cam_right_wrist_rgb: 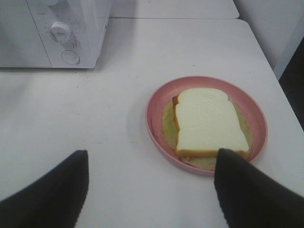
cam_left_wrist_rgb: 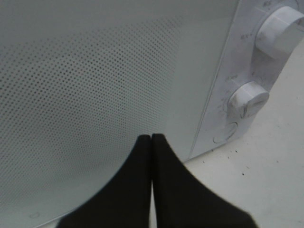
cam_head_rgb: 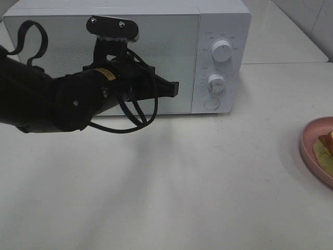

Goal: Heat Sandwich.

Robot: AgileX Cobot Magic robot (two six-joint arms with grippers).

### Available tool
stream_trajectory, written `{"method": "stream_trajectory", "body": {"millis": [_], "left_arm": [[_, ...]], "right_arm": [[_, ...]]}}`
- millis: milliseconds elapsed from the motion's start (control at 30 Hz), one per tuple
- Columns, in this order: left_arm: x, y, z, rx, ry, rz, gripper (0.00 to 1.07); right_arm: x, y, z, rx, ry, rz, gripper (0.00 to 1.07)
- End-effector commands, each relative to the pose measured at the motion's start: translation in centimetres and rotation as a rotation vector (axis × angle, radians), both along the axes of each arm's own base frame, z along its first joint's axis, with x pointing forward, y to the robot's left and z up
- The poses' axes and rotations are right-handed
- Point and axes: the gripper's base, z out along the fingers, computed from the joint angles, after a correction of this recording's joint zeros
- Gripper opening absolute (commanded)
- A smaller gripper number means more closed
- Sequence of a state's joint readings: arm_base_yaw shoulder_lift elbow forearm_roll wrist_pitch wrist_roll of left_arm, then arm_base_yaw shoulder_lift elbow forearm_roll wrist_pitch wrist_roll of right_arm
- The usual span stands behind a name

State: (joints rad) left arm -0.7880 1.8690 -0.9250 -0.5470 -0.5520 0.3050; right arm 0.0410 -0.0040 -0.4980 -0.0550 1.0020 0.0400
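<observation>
The sandwich (cam_right_wrist_rgb: 209,118), pale bread with tan crust over a yellowish layer, lies on a round pink plate (cam_right_wrist_rgb: 151,114). In the exterior high view the sandwich (cam_head_rgb: 325,146) and plate (cam_head_rgb: 311,153) are cut off by the right edge. My right gripper (cam_right_wrist_rgb: 152,154) hangs open above the table, its fingers straddling the near side of the plate and holding nothing. The white microwave (cam_head_rgb: 223,21) stands at the back with its door (cam_left_wrist_rgb: 95,85) closed. My left gripper (cam_head_rgb: 176,88) is shut and empty, its tip (cam_left_wrist_rgb: 151,137) close to the door's lower right part.
On the microwave's panel are two knobs (cam_left_wrist_rgb: 282,23) (cam_left_wrist_rgb: 247,97) and a round button (cam_left_wrist_rgb: 225,133). The left arm (cam_head_rgb: 62,99) with its looped cables stretches across the front of the door. The white table (cam_head_rgb: 171,198) spreads in front; its right edge (cam_right_wrist_rgb: 273,71) runs near the plate.
</observation>
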Motion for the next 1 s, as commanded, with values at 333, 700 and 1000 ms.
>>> {"method": "stream_trajectory", "body": {"millis": [333,700,1000], "left_arm": [[-3.4,0.9,1.4,0.039,0.221,-0.116,0.8],[-6.1,1.7,2.9,0.147,0.396,-0.28,0.98],[-5.5,7.4,4.2,0.183,0.66,-0.229,0.98]], "right_arm": [[-0.4,0.0,0.0,-0.001,-0.032,-0.007,0.71],[-0.4,0.0,0.0,-0.001,-0.032,-0.007,0.71],[-0.4,0.0,0.0,-0.002,-0.032,-0.006,0.71]]}}
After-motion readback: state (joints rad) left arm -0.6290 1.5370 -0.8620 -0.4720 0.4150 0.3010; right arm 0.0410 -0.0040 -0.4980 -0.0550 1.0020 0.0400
